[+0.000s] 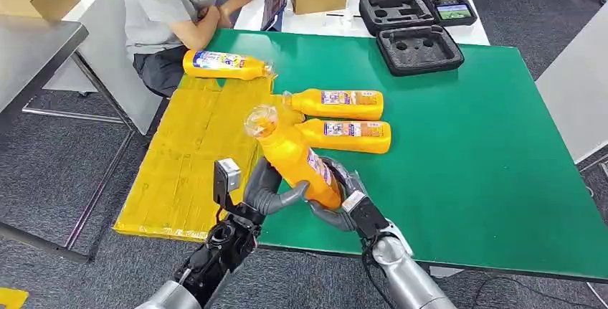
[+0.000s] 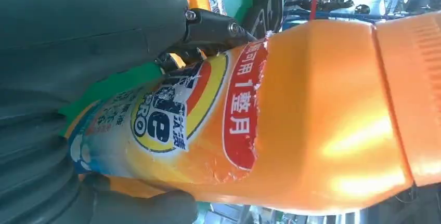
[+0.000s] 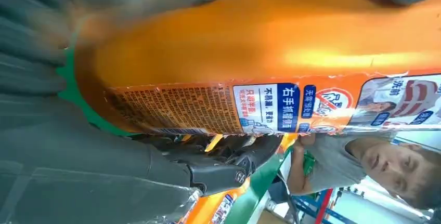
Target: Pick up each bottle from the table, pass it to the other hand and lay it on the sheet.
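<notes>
Above the table edge, both hands point(image 1: 276, 193) point(image 1: 343, 205) grip one tilted bottle point(image 1: 297, 157).

Orange bottles: four, comprising one raised bottle point(image 1: 295, 157), two on the green table point(image 1: 487, 151), and one on the yellow sheet point(image 1: 193, 158). Cardboard boxes: two. Black foam cases: one.
</notes>
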Controlling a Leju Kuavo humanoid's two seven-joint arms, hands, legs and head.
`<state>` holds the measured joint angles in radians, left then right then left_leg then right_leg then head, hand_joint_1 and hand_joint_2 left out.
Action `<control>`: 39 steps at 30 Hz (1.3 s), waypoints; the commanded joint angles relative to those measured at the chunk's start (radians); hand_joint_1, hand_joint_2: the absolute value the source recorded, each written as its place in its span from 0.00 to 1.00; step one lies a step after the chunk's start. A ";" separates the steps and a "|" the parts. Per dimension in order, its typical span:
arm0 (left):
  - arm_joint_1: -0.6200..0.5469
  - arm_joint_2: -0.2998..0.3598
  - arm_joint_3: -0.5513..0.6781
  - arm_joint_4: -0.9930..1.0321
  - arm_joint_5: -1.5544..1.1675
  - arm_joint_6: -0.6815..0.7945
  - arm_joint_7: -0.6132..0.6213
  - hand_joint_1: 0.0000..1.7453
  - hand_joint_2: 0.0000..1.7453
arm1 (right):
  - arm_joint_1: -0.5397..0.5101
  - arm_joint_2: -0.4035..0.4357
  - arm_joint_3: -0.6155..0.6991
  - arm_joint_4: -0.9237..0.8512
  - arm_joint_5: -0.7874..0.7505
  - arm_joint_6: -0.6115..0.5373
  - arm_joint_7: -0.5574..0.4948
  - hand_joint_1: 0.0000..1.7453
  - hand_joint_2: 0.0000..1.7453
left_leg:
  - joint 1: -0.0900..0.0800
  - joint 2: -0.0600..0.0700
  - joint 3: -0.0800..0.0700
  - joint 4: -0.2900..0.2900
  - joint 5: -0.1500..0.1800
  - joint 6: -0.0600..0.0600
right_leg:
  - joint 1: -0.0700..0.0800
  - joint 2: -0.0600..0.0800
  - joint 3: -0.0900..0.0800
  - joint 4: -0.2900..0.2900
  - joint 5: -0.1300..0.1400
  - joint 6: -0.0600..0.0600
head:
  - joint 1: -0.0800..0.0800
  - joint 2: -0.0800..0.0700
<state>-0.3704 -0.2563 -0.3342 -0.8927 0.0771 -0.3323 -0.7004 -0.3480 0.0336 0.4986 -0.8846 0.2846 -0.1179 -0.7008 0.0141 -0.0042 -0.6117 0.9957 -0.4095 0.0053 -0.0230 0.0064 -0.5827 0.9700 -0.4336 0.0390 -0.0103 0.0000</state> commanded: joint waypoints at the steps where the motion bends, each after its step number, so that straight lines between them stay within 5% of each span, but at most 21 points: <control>1: -0.008 0.023 -0.029 -0.033 -0.008 -0.020 0.002 1.00 1.00 | -0.061 0.014 0.023 0.082 -0.025 0.013 0.003 0.26 1.00 | 0.000 0.002 0.003 0.001 -0.002 0.001 | 0.001 0.001 0.003 0.000 -0.001 -0.002 | 0.000 0.000; 2: -0.009 0.026 -0.027 -0.036 -0.008 -0.019 0.002 1.00 1.00 | -0.061 0.015 0.020 0.083 -0.026 0.011 0.003 0.00 1.00 | 0.000 0.001 0.002 0.000 -0.001 0.000 | 0.000 0.001 0.002 0.000 0.000 -0.001 | 0.000 0.000; 24: -0.040 0.053 0.001 -0.080 -0.039 0.041 0.002 1.00 1.00 | -0.061 0.023 0.002 0.096 -0.021 -0.048 0.003 0.00 1.00 | 0.000 0.001 0.003 0.000 -0.001 0.000 | 0.001 0.001 0.003 0.000 -0.001 -0.002 | 0.000 0.000; 27: -0.062 0.096 -0.043 -0.125 -0.113 0.168 0.002 1.00 1.00 | -0.056 0.020 -0.008 0.093 -0.026 -0.057 0.003 0.00 1.00 | 0.000 0.001 0.001 0.000 0.000 0.000 | 0.001 0.000 0.001 0.000 0.000 -0.001 | 0.000 0.000; 32: -0.229 0.230 -0.229 0.029 -0.446 0.639 0.002 1.00 1.00 | -0.022 0.004 -0.029 0.063 -0.034 -0.070 0.003 0.00 1.00 | 0.001 -0.001 0.002 0.000 0.000 0.000 | 0.001 -0.002 0.002 0.000 -0.001 -0.002 | 0.000 0.000; 39: -0.417 0.386 -0.293 0.230 -0.912 0.707 0.190 1.00 1.00 | -0.020 0.004 -0.013 0.029 -0.064 -0.032 0.003 0.00 1.00 | 0.002 0.003 0.003 0.001 -0.001 0.000 | 0.002 0.002 0.002 0.001 -0.001 -0.003 | 0.000 0.000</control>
<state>-0.5576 -0.0701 -0.4773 -0.9196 -0.5714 0.3796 -0.6438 -0.3482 0.0469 0.4848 -0.8499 0.2411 -0.1835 -0.7000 0.0148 -0.0040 -0.6116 0.9957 -0.4083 0.0054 -0.0222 0.0066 -0.5834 0.9706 -0.4334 0.0388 -0.0103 0.0000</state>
